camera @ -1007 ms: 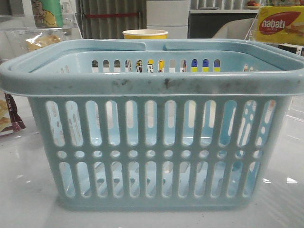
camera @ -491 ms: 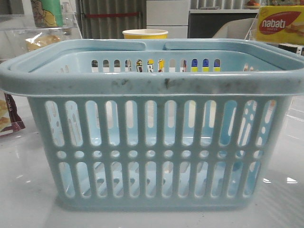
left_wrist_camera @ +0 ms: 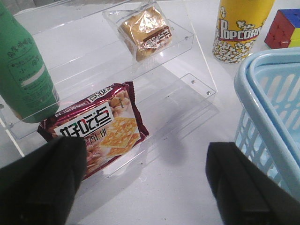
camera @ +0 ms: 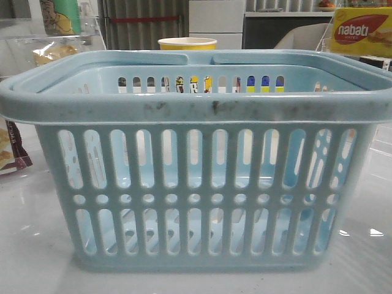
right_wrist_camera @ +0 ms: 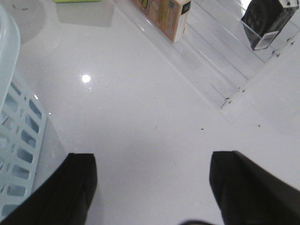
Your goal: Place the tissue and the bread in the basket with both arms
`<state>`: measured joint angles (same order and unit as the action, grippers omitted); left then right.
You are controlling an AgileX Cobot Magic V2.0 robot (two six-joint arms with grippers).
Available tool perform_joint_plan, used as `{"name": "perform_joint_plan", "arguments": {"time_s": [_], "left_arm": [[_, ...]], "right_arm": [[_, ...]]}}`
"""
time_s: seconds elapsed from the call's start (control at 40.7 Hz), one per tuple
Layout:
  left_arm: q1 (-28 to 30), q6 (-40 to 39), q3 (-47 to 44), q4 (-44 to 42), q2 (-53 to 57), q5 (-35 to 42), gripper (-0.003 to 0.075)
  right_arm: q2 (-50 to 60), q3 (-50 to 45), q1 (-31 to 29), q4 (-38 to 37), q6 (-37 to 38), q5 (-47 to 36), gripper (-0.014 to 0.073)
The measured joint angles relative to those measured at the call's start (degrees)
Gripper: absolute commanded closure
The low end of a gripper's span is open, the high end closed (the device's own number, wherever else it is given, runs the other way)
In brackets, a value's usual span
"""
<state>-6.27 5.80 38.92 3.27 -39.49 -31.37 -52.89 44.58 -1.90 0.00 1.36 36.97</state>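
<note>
The pale blue basket (camera: 196,110) fills the front view and looks empty; its rim shows in the left wrist view (left_wrist_camera: 262,117) and its wall in the right wrist view (right_wrist_camera: 14,140). The bread (left_wrist_camera: 145,33), golden pieces in a clear packet, lies on the upper step of a clear stand; it also shows in the front view (camera: 54,54). The tissue (right_wrist_camera: 268,21), a dark pack, sits on another clear stand. My left gripper (left_wrist_camera: 145,180) is open and empty over the table, short of the bread. My right gripper (right_wrist_camera: 152,183) is open and empty, far from the tissue.
A dark red snack bag (left_wrist_camera: 93,129) and a green bottle (left_wrist_camera: 21,70) sit on the left stand. A popcorn cup (left_wrist_camera: 241,26) and a colour cube (left_wrist_camera: 283,28) stand beyond the basket. An orange box (right_wrist_camera: 164,14) is on the right stand. A nabati box (camera: 361,30) is at back right.
</note>
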Motion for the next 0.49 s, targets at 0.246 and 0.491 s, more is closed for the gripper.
{"name": "perform_joint_plan", "arguments": {"time_s": [0.246,0.491], "left_arm": [[0.0,0.0,0.0,0.0,-0.6,0.0,0.0118],[0.0,0.0,0.0,0.0,-0.6,0.0,0.0118]], "right_arm": [[-11.7,12.4,-7.2,-1.1,0.0,2.4,-0.0031],[-25.9,26.7,-12.6,-1.9,-1.4,6.9,-0.0031]]}}
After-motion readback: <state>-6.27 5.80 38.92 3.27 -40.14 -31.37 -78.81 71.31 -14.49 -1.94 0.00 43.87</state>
